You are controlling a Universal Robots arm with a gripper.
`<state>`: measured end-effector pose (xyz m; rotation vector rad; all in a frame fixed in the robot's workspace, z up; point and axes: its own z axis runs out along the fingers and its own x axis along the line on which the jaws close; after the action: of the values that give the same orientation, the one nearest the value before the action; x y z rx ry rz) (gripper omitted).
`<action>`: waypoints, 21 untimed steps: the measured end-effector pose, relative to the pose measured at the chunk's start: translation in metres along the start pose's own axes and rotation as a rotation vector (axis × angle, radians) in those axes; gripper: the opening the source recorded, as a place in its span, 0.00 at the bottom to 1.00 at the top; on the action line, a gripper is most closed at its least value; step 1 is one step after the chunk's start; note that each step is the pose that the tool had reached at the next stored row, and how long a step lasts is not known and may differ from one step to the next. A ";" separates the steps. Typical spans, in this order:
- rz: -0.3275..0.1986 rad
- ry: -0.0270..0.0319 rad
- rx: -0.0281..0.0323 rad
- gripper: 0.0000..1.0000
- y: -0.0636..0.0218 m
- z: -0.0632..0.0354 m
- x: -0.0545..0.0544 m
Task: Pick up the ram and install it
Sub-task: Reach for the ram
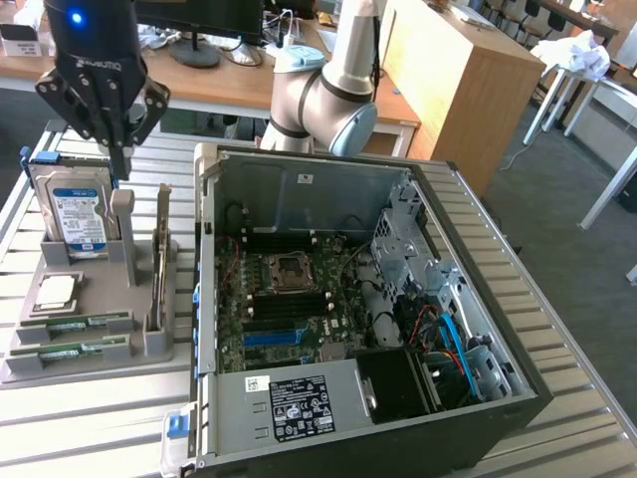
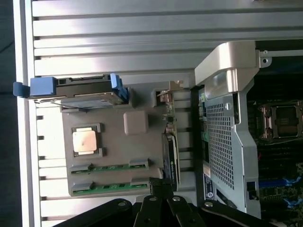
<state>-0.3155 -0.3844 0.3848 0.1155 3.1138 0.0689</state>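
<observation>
Two green ram sticks [image 1: 72, 324] [image 2: 110, 167] lie side by side in slots at the near end of a grey holder tray [image 1: 90, 363], on the exterior view's left. The second stick [image 1: 70, 351] [image 2: 108, 187] is the one nearer the tray's edge. My black gripper [image 1: 118, 167] [image 2: 159, 189] hangs well above the tray's far end, close to the upright hard drive [image 1: 73, 214]. Its fingers are shut together with nothing between them, and it touches neither stick.
The holder tray also carries a square silver processor [image 1: 57, 291] and an upright expansion card [image 1: 160, 264]. An open computer case [image 1: 299, 184] lies to the exterior view's right, its motherboard showing dark and blue memory slots [image 1: 274, 337]. The slatted metal table [image 1: 100, 428] extends around both.
</observation>
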 end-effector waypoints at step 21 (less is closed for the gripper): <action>-0.003 0.0000 -0.0001 0.10 -0.0028 0.0016 0.048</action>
<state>-0.3633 -0.3835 0.3819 0.1111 3.1139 0.0690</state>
